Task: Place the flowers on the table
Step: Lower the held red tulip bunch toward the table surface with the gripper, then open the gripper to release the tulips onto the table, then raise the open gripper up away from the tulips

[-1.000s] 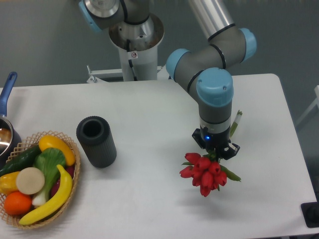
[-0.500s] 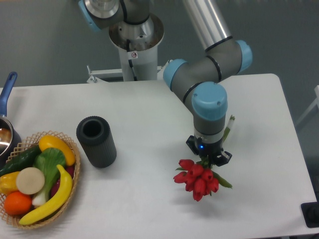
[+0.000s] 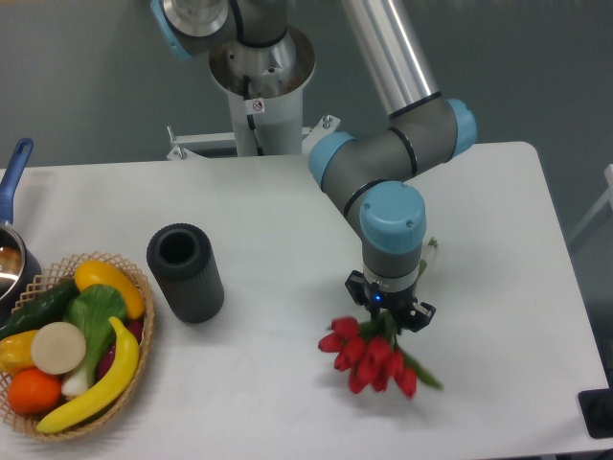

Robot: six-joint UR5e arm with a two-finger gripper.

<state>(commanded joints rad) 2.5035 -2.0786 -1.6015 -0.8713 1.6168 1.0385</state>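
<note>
The white table fills most of what I see, and the grey arm with its light blue joints reaches down over its right half from the mounting behind. At the arm's lower end the gripper points straight down, its black fingers opening to release the flowers at the green stems. The red tulip heads spread out just below and slightly to the camera's left of the gripper, toward the near edge of the table, blurred, and I cannot tell whether they touch the tabletop. A pale stem end pokes out beside the wrist on the far side. Well off to the camera's left a black ribbed cylinder stands upright, open at the top. Farther left, at the table's edge, sits a wicker basket of fruit and vegetables, with a blue-handled pot behind it.
</note>
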